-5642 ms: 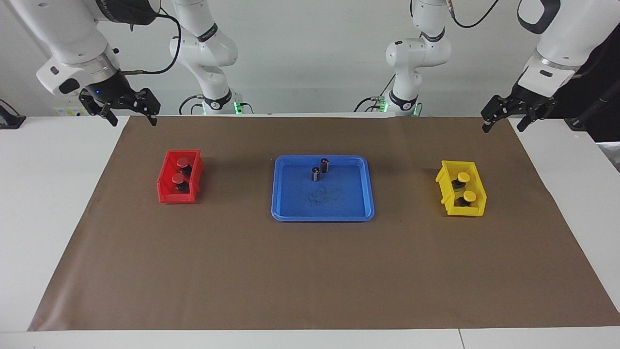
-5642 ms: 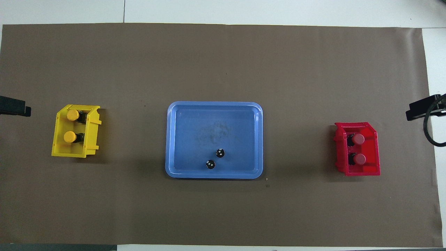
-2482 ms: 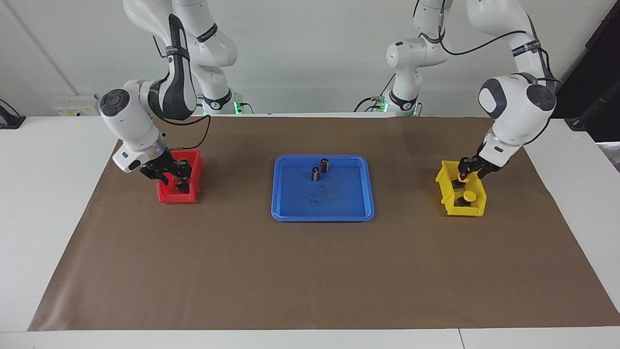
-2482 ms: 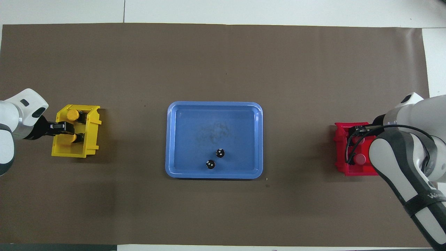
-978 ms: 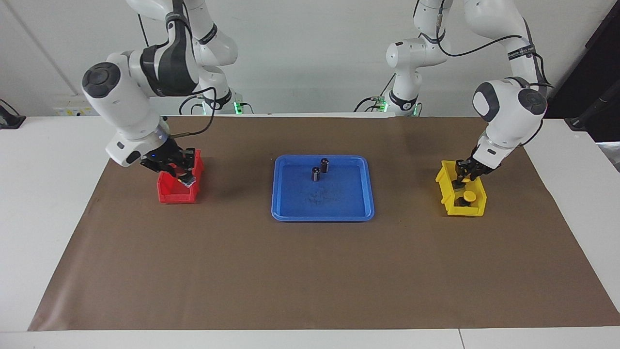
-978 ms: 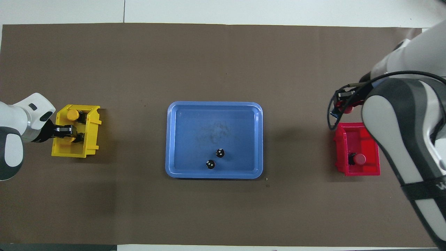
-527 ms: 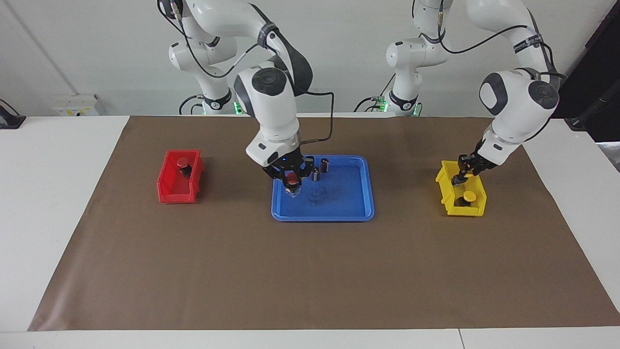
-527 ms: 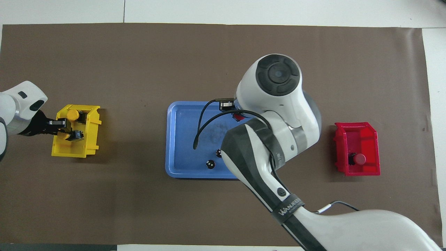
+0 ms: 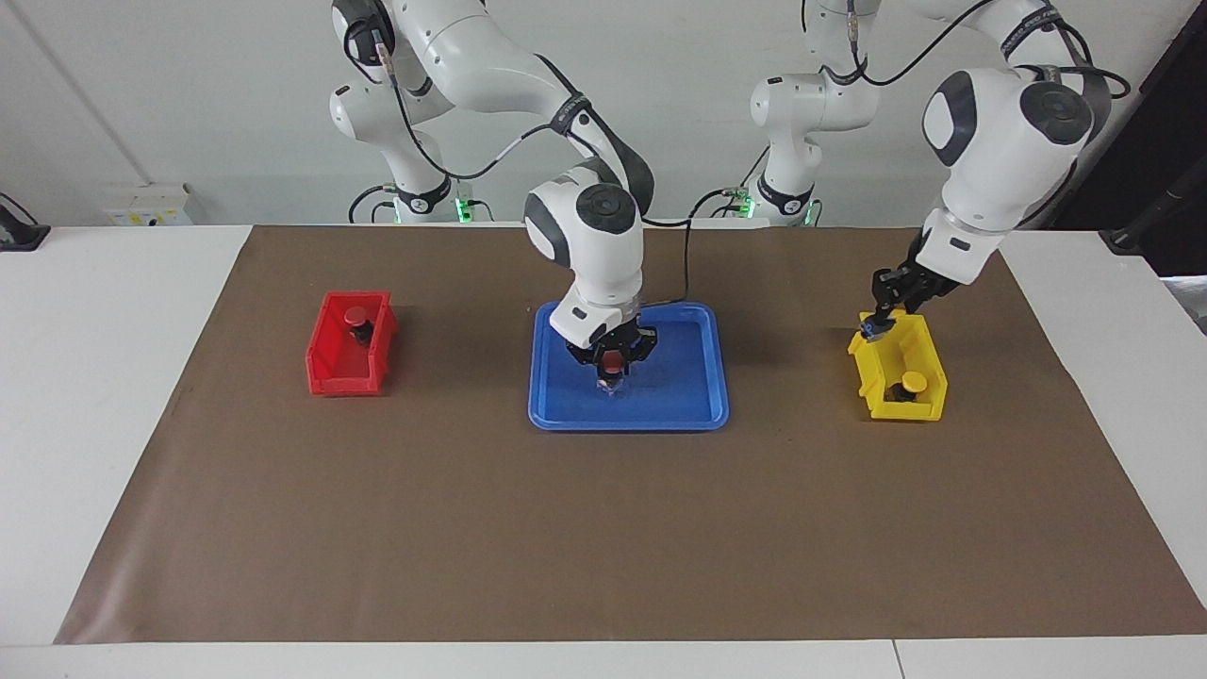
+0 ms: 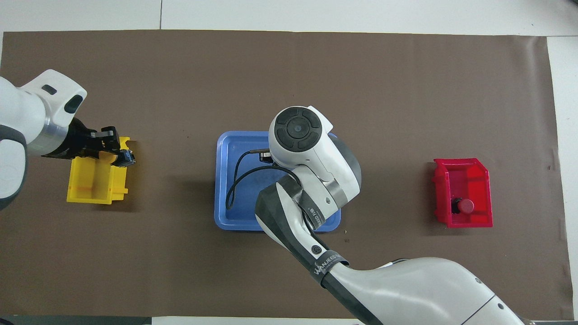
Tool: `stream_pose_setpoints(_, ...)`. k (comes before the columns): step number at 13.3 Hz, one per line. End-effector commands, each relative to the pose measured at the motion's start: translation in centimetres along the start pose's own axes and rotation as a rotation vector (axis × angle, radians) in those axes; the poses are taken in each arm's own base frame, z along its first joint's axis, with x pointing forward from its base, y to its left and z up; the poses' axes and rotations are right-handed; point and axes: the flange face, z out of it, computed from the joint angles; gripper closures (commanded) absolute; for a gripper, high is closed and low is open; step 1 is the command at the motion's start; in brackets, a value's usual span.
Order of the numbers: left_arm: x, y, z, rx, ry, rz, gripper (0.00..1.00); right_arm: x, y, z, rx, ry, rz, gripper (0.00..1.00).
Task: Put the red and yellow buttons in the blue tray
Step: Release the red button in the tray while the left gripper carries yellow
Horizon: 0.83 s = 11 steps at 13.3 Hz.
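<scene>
My right gripper point(image 9: 611, 366) is shut on a red button point(image 9: 613, 359) and holds it upright, low over the middle of the blue tray point(image 9: 679, 396). In the overhead view the right arm covers that gripper, the button and much of the blue tray point(image 10: 226, 180). My left gripper point(image 9: 882, 316) is shut on a yellow button point(image 10: 106, 156), raised over the yellow bin. One yellow button point(image 9: 912, 382) sits in that bin. One red button point(image 9: 356, 318) sits in the red bin point(image 9: 330, 372).
The two dark capless cylinders in the tray are hidden by the right arm. The red bin point(image 10: 469, 174) stands toward the right arm's end of the brown mat, the yellow bin point(image 10: 90, 185) toward the left arm's end.
My right gripper has carried the red button from the red bin to over the tray's middle. My left gripper has lifted the yellow button up out of the yellow bin.
</scene>
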Motion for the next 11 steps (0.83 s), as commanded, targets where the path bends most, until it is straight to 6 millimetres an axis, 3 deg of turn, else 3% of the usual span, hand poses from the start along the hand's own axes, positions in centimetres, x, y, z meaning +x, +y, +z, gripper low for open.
stream_pose_setpoints(1,-0.5,6.3,1.8,-0.027,0.025,-0.085,0.99,-0.3,0.3,0.4,0.004,0.032,0.036,0.80)
stream_pose_setpoints(2,-0.8,8.1,2.4,-0.032,0.030,-0.101,0.99,-0.4,0.5,0.6,0.003,0.031,0.040,0.62)
stream_pose_setpoints(6,-2.1,15.2,4.2,-0.047,0.021,-0.151,0.99,-0.5,0.9,0.9,0.003,0.032,0.043,0.38)
stream_pose_setpoints(8,-3.4,17.6,5.0,-0.048,0.019,-0.171,0.99,0.6,1.3,-1.7,0.025,0.067,0.050,0.29)
stream_pose_setpoints(9,-3.8,18.6,5.4,-0.055,0.025,-0.176,0.99,1.9,3.1,-4.1,0.022,0.074,0.071,0.29)
stream_pose_setpoints(11,-3.9,21.2,6.8,-0.061,0.026,-0.200,0.99,3.5,10.4,-9.4,0.001,0.073,0.049,0.30)
